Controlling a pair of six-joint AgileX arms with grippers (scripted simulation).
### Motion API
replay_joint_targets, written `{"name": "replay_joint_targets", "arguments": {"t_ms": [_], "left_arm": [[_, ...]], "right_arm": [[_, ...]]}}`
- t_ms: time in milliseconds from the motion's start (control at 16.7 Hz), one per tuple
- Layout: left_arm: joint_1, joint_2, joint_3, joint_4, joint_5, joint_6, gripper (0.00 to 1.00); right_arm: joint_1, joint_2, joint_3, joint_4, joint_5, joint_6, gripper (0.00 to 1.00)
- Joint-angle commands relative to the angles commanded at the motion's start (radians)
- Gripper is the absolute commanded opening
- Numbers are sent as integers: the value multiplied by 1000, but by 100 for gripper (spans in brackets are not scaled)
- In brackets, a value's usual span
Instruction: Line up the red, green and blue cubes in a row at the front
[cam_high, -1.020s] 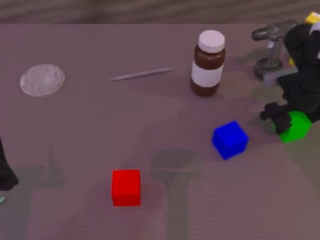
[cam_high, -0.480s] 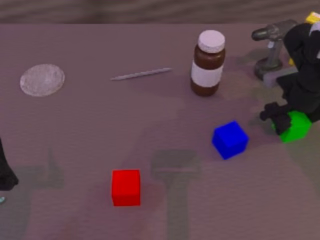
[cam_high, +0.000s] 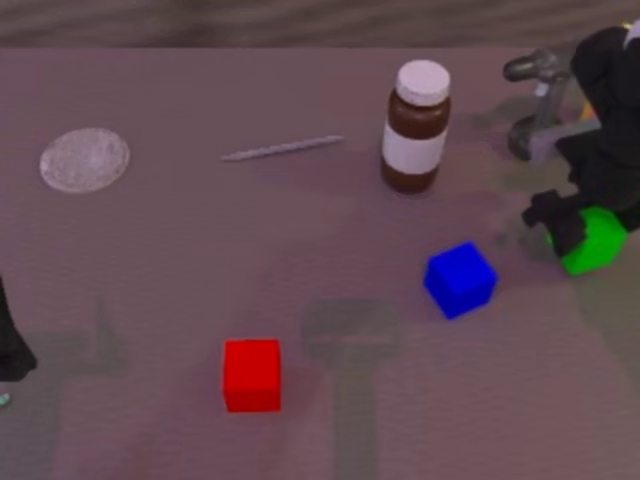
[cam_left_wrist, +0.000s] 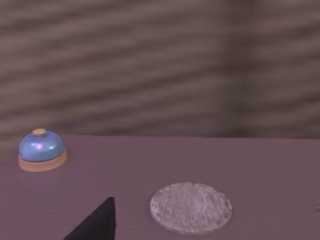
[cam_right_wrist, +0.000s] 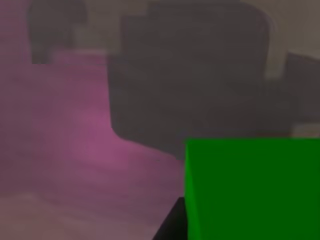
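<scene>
Now right gripper (cam_high: 585, 225) clamped on green cube (cam_high: 597, 243) at table's right edge; blue cube (cam_high: 460, 279), red cube (cam_high: 251, 374) untouched; left gripper's fingers can't tell.

No readable text anywhere — the brown jar's (cam_high: 415, 126) white label is blank.

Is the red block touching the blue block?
No, the red block sits alone, with bare table between it and the blue block.

I'm looking at a rendered simulated tabletop, not a real room: a flat mauve counter (cam_high: 180, 260) carrying a brown white-capped jar (cam_high: 415, 125), a grey power drill (cam_high: 540, 100) and a blue service bell (cam_left_wrist: 41, 150).
</scene>
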Motion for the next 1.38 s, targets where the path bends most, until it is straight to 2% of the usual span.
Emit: {"name": "replay_joint_targets", "arguments": {"t_ms": [240, 600, 780, 1020, 1380], "left_arm": [[0, 0, 0, 0, 0, 0, 100], [0, 0, 0, 0, 0, 0, 100], [0, 0, 0, 0, 0, 0, 100], [0, 0, 0, 0, 0, 0, 100], [0, 0, 0, 0, 0, 0, 100]], "right_arm": [[3, -56, 80, -143, 1, 1, 0], [0, -63, 87, -155, 1, 4, 0], [58, -56, 98, -164, 1, 68, 0], [223, -56, 106, -182, 0, 300, 0], [538, -83, 88, -208, -2, 812, 0]]}}
